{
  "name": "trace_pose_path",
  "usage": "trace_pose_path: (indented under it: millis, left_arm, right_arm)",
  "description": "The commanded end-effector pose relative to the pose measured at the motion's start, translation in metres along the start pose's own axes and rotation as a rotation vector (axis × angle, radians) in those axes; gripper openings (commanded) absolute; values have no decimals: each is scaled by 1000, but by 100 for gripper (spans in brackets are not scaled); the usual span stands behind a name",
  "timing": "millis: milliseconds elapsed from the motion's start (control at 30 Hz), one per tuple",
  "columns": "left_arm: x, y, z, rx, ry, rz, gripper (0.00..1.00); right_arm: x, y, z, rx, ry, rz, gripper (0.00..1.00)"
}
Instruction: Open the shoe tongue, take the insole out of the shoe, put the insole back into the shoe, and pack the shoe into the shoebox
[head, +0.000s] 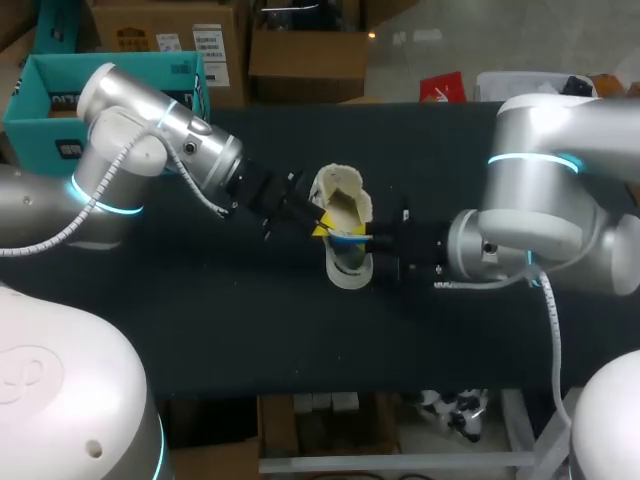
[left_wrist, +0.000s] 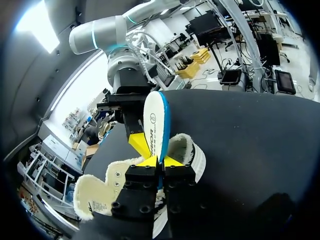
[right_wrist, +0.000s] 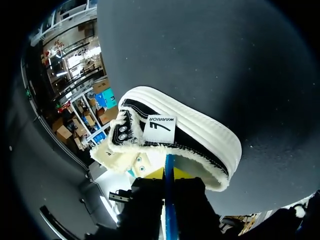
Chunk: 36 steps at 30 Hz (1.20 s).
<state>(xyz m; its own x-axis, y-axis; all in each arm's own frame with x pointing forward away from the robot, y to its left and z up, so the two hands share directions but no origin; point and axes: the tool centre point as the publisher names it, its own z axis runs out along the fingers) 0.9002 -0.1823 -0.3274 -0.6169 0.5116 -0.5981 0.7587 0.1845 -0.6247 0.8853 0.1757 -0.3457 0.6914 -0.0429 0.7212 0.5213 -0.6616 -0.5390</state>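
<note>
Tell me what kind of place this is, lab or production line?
Looks like a robotics lab bench, not a line: the left arm and right arm share one dark table, handling a single shoe and its insole, with a teal shoebox by the far left corner.

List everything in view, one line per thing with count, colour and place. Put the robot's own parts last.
shoe: one, black with a white sole and cream fleece lining, middle of the table, its top spread open.
insole: one, white with a blue edge, standing upright over the shoe's opening.
shoebox: one, teal, open, beyond the table's far left corner.
table: one, black, under the shoe.
left gripper: one, black with yellow tips, at the shoe, shut on the insole's lower end.
right gripper: one, black with yellow tips, at the shoe from the opposite side, also shut on the insole.
</note>
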Motion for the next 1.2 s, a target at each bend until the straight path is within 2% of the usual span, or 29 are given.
trace_pose_path:
  millis: [33,633,967,1200]
  left_arm:
    - [-3,3,8,8,3,-1,0]
    - [-3,3,8,8,3,-1,0]
    - [-2,3,9,30,-53,79,0]
    - [1,7,7,42,-79,116,0]
  right_arm:
    - [1,2,4,18,-4,1,0]
    - [1,2,4,18,-4,1,0]
    - [2,14,17,6,-16,-2,0]
    - [8,10,19,-53,-10,-27,0]
